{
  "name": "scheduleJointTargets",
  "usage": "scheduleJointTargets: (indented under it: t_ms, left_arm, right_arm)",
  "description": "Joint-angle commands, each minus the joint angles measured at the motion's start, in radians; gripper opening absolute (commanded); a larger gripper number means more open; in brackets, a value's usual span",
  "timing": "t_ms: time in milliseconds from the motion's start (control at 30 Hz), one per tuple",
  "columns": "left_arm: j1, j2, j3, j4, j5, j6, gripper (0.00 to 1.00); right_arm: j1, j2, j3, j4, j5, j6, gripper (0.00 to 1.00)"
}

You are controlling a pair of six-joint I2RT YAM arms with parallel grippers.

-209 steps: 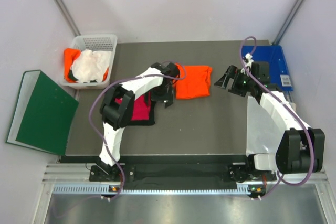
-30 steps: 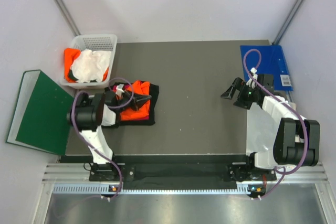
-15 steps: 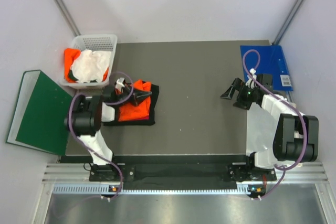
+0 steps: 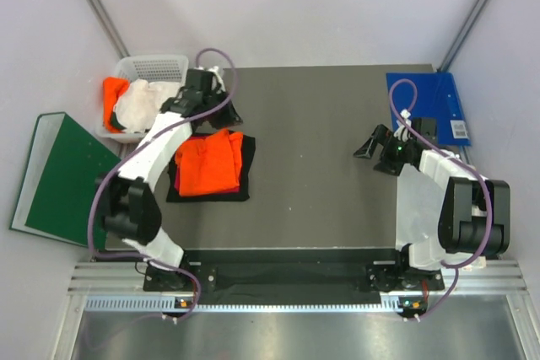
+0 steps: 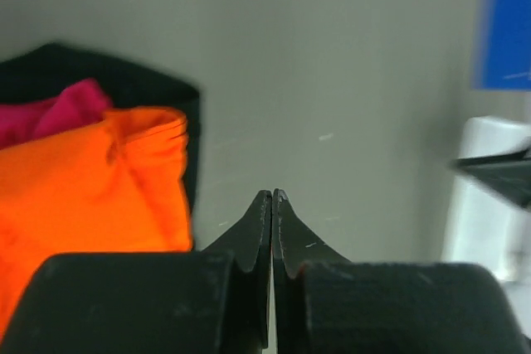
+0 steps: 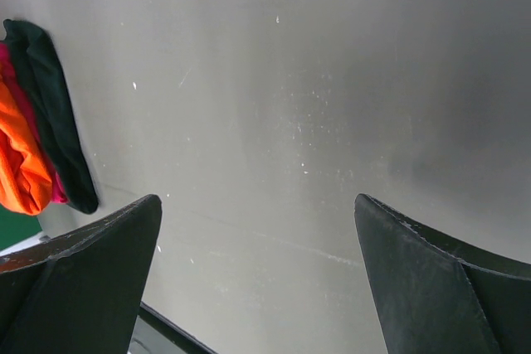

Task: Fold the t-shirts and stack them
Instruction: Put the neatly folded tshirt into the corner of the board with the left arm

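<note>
Left gripper (image 4: 226,112) (image 5: 272,205): clenched, fingertips pressed together, nothing between them. It hangs over the far-left part of the table (image 4: 329,183), just past the far edge of the stack and near the basket (image 4: 160,63).

Right gripper (image 4: 368,144) (image 6: 257,271): released, fingers spread wide, nothing held. It is over bare table on the right side, well apart from the stack.

Stack, left side of table:
- orange shirt (image 4: 205,164) (image 5: 75,180) (image 6: 18,163) on top, folded, roughly rectangular
- magenta shirt (image 5: 66,107) under it, only an edge showing
- black shirt (image 4: 245,166) (image 5: 124,80) (image 6: 51,118) at the bottom, showing along the right and near edges

Neither gripper touches the stack.

Basket at far-left corner, partly off the table edge: holds a crumpled white shirt (image 4: 139,105) with a second orange shirt (image 4: 112,90) bunched at its left side, both unfolded.

Green binder (image 4: 63,176) lies left of the table. Blue folder (image 4: 430,100) lies at the far-right corner.
</note>
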Motion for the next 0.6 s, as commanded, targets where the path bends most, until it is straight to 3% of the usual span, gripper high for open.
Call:
scheduleJointTargets:
  t_ms: [0, 233, 333, 567]
  left_arm:
    - [-0.138, 0.183, 0.112, -0.363, -0.296, 0.158, 0.0]
    - [-0.212, 0.366, 0.174, -0.355, -0.31, 0.125, 0.0]
    - [-0.209, 0.493, 0.273, -0.359, -0.31, 0.125, 0.0]
    - [-0.194, 0.63, 0.518, -0.364, -0.276, 0.13, 0.0]
  right_arm:
    - [-0.006, -0.001, 0.038, 0.038, -0.022, -0.005, 1.0]
    - [-0.006, -0.011, 0.021, 0.03, -0.025, -0.009, 1.0]
    - [-0.006, -0.025, 0.006, 0.028, -0.03, -0.016, 1.0]
    - [-0.008, -0.036, -0.004, 0.015, -0.027, -0.028, 1.0]
